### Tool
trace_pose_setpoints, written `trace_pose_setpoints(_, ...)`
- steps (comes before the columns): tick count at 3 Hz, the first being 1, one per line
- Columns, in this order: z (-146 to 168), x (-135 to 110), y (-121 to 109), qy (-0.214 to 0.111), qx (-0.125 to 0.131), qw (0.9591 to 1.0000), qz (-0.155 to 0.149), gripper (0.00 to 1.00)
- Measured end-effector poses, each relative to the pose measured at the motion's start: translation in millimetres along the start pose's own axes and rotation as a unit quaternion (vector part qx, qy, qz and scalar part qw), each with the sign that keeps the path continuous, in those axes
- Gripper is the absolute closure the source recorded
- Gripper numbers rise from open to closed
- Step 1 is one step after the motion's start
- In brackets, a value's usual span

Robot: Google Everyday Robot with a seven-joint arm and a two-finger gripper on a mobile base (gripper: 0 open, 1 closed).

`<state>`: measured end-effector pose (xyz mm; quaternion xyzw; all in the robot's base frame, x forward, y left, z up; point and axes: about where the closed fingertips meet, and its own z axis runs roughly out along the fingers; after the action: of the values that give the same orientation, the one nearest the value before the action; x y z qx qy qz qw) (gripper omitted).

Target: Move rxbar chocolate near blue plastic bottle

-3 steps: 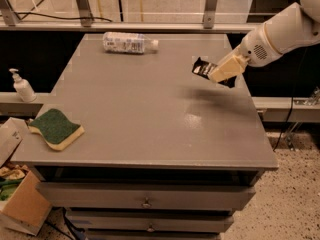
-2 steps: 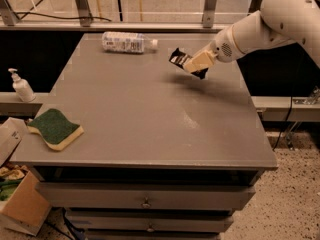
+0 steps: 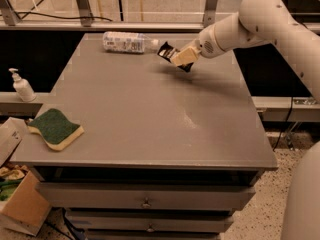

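End effector [image 3: 178, 59] tight around rxbar chocolate [image 3: 165, 50], just beside blue plastic bottle [image 3: 126, 42]

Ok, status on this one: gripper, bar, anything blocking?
Gripper shut on rxbar chocolate, over far side of table. Bar at cap end of blue plastic bottle, bottle lying on its side. Nothing between them.

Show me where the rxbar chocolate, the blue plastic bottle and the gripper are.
rxbar chocolate [image 3: 165, 50], camera view, black wrapper end sticking out.
blue plastic bottle [image 3: 125, 42], camera view, middle of its label.
gripper [image 3: 177, 58], camera view, between its fingertips, right of bottle's cap.
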<state>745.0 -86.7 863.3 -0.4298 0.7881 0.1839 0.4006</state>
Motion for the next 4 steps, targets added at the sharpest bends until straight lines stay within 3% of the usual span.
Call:
trace_pose_setpoints(2,43.4,-23.0,-8.0,0.004,0.001,0.9997,-0.023,1.0)
trace_pose_setpoints(3,59.4,-27.5,-10.1,0.018,0.005,0.9994,-0.028,0.84)
trace_pose_setpoints(4,69.3,-35.0,-10.8,0.025,0.011,0.9992,-0.03,0.61)
